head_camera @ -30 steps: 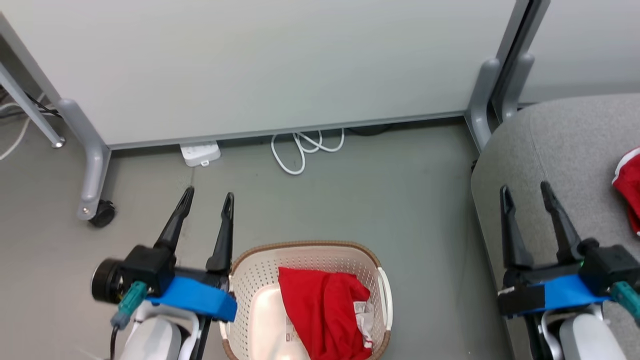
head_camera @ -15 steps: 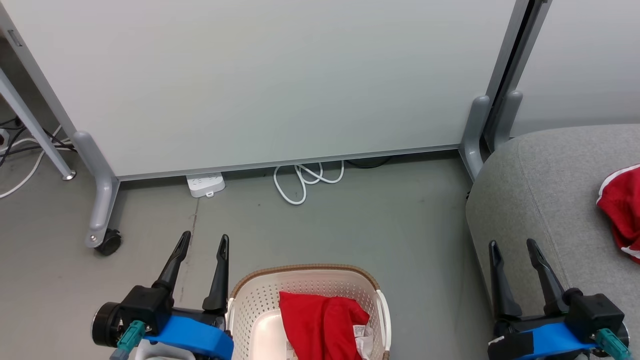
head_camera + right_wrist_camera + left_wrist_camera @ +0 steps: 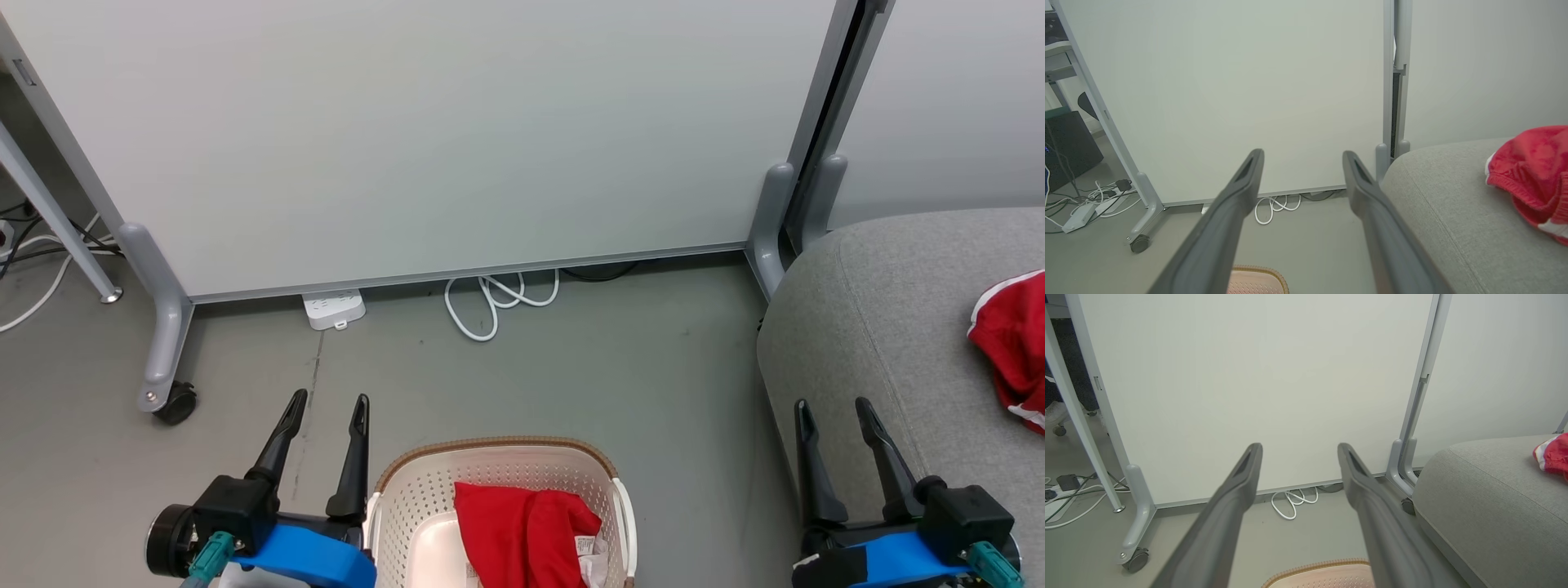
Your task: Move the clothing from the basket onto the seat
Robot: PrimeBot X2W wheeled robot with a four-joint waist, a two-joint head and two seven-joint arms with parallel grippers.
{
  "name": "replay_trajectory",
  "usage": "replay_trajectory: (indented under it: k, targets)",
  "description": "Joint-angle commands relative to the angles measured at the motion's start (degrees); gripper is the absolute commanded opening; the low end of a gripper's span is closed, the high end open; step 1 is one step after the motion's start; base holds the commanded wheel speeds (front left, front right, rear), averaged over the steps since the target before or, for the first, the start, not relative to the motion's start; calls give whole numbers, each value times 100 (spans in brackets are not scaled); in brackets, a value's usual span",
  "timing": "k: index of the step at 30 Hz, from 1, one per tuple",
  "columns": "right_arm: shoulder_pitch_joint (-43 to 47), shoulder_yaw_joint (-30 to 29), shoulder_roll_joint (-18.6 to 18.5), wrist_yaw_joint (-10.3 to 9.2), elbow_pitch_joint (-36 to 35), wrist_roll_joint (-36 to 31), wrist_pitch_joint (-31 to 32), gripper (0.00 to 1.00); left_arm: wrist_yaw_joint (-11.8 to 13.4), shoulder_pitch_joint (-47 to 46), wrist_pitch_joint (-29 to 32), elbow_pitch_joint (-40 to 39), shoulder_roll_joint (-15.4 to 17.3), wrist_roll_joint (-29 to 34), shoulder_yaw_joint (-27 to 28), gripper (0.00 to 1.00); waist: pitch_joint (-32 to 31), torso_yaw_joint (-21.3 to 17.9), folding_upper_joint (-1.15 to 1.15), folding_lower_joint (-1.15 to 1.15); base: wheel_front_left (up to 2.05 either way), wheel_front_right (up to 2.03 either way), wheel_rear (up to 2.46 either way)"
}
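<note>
One red garment (image 3: pixel 522 535) with a white tag lies crumpled in the cream basket (image 3: pixel 416 498) at the bottom middle of the head view. Only the basket's brown rim (image 3: pixel 1318 566) (image 3: pixel 1257 270) peeks into the wrist views. The other red garment (image 3: pixel 1012 343) (image 3: pixel 1553 457) (image 3: pixel 1531 179) rests on the grey seat (image 3: pixel 882 327) (image 3: pixel 1486 498) (image 3: pixel 1445 204) at the right. My left gripper (image 3: pixel 329 402) (image 3: pixel 1298 447) hangs open and empty just left of the basket. My right gripper (image 3: pixel 831 407) (image 3: pixel 1302 153) is open and empty over the seat's left edge.
A white partition panel (image 3: pixel 424 139) on grey legs stands ahead, with one caster (image 3: pixel 175 403) at the left. A white coiled cable (image 3: pixel 494 298) and a power strip (image 3: pixel 333 309) lie at its foot. Bare grey floor (image 3: pixel 612 367) stretches between basket, panel and seat.
The head camera has tilted up, so everything has slid down the picture. Both grippers stay open and empty, and the garments have not moved.
</note>
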Motion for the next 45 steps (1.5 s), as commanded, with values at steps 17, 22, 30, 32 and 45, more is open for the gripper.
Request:
replay_trajectory:
  k: [17,22,30,32,45]
  targets:
    - [-373,79,44,-6,-67,1,-5,100,-164,-724,-17,642,0,235,-523,100,432,-249,0,0,0,0,0]
    - [-728,94,14,-6,-178,-50,-5,100,-200,-1297,-17,1128,46,258,-864,100,922,-468,0,0,0,0,0]
    - [-1359,104,-46,-6,-357,-95,-5,100,-207,-2268,-17,2129,191,23,-1647,100,1868,-794,0,0,0,0,0]
    - [-1509,84,-53,-6,-397,-102,-5,100,-207,-2518,-17,2388,253,-59,-1852,100,2097,-870,0,0,0,0,0]
    - [-2350,99,-41,-6,-615,-106,-5,100,-201,-3843,98,4137,443,-819,-3308,100,3439,-1184,0,0,0,0,0]
